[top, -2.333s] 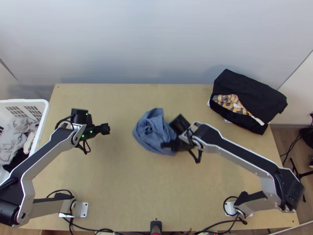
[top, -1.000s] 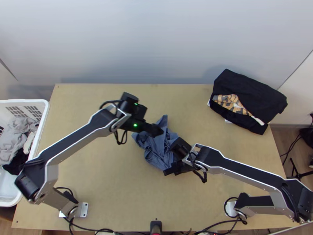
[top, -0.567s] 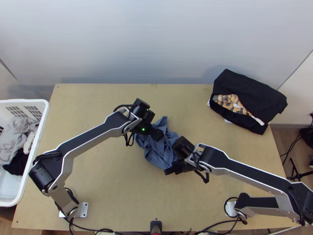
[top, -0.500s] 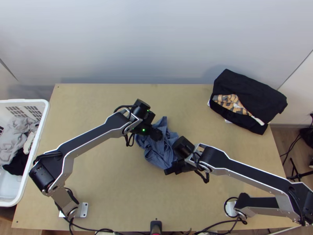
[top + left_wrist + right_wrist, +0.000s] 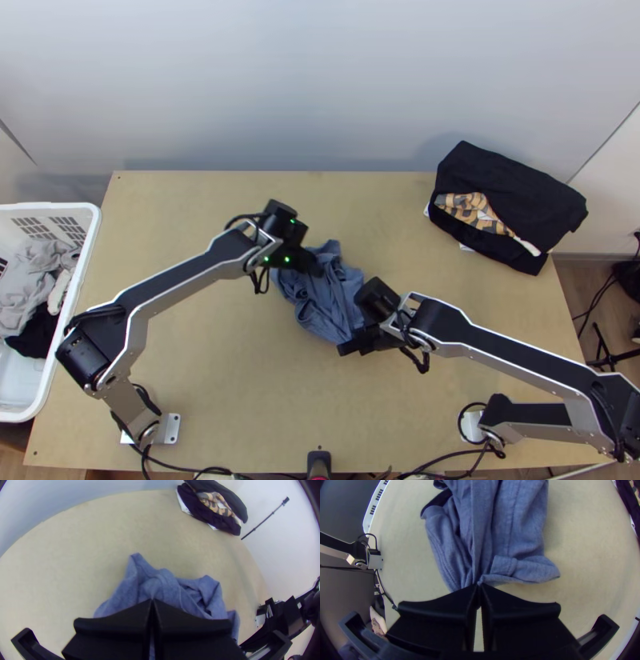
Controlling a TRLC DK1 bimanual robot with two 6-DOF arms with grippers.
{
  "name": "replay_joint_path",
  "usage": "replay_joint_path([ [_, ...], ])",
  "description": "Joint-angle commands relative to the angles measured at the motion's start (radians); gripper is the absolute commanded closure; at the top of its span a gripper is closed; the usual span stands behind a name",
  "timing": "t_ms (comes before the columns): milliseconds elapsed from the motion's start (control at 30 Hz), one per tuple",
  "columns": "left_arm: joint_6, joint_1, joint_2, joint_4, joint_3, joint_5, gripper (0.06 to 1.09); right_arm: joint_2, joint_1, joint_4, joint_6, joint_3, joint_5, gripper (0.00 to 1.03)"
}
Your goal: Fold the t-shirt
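Note:
The blue t-shirt (image 5: 332,300) lies bunched and creased mid-table between the two grippers. In the top view, my left gripper (image 5: 314,267) is over its upper left part. The left wrist view has the left gripper (image 5: 152,600) shut on a raised fold of the t-shirt (image 5: 163,586). My right gripper (image 5: 347,349) is at the cloth's lower right edge, a little way above the table surface. Seen from its own wrist, the right gripper (image 5: 479,584) is shut on a gathered edge of the t-shirt (image 5: 506,540), from which creases run away.
A black cloth pile (image 5: 512,200) with a patterned yellow piece sits at the table's back right. At the left edge stands a white basket (image 5: 90,232) holding grey and black laundry. Bare wood (image 5: 240,360) stretches in front of the t-shirt.
The left arm came in from the left to the t-shirt, then moved slightly back left, shifting the cloth's upper part. The right gripper moved down the picture, then stayed nearly still.

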Motion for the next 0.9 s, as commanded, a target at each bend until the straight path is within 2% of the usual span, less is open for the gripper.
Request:
replay_joint_path([
  [0, -0.044, 0.115, -0.019, -0.022, 0.033, -0.022, 1.05, -0.011, -0.014, 0.0, -0.001, -0.014, 0.0, 1.0],
  [567, -0.005, 0.435, -0.106, -0.055, -0.018, -0.023, 1.05, -0.011, -0.06, 0.023, -0.011, -0.04, 0.0, 1.0],
  [867, 0.02, 0.477, -0.2, -0.051, -0.138, -0.022, 1.05, -0.013, -0.068, 0.034, -0.028, -0.053, 0.001, 1.0],
])
